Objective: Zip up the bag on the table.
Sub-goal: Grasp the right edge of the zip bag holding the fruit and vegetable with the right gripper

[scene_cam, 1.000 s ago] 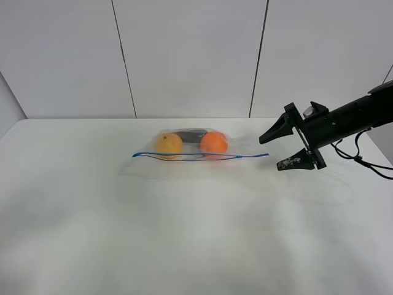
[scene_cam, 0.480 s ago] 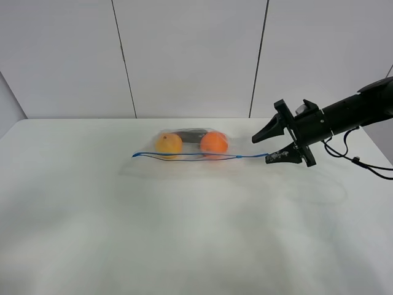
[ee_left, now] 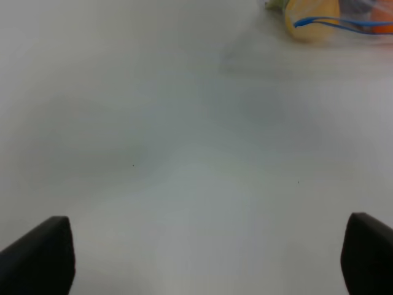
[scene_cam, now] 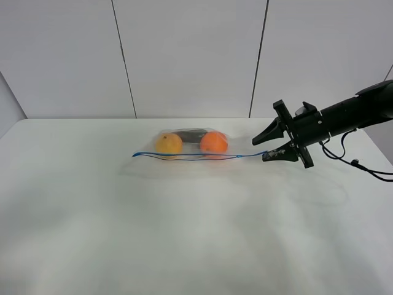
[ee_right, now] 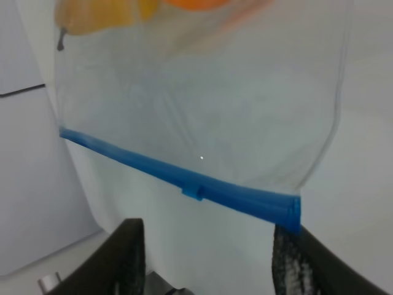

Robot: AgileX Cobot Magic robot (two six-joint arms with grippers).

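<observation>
The clear bag (scene_cam: 190, 147) lies on the white table (scene_cam: 184, 233) with two orange fruits (scene_cam: 214, 142) inside and its blue zip strip (scene_cam: 196, 156) along the near edge. My right gripper (scene_cam: 260, 150) is at the strip's right end, its jaws apart above and below it. The right wrist view shows the strip (ee_right: 184, 178) running between the two fingers (ee_right: 132, 258), with its end close to one of them; my right gripper (ee_right: 209, 258) is still open. My left gripper (ee_left: 202, 258) stands wide open over bare table, well away from the bag (ee_left: 344, 18).
A dark object (scene_cam: 190, 134) lies in the bag behind the fruits. White wall panels (scene_cam: 190, 55) rise behind the table's far edge. A black cable (scene_cam: 362, 166) hangs from the right arm over the table's right side.
My right gripper has moved left to the strip's right end, and its jaws have narrowed around it. The bag and the left gripper have not moved.
</observation>
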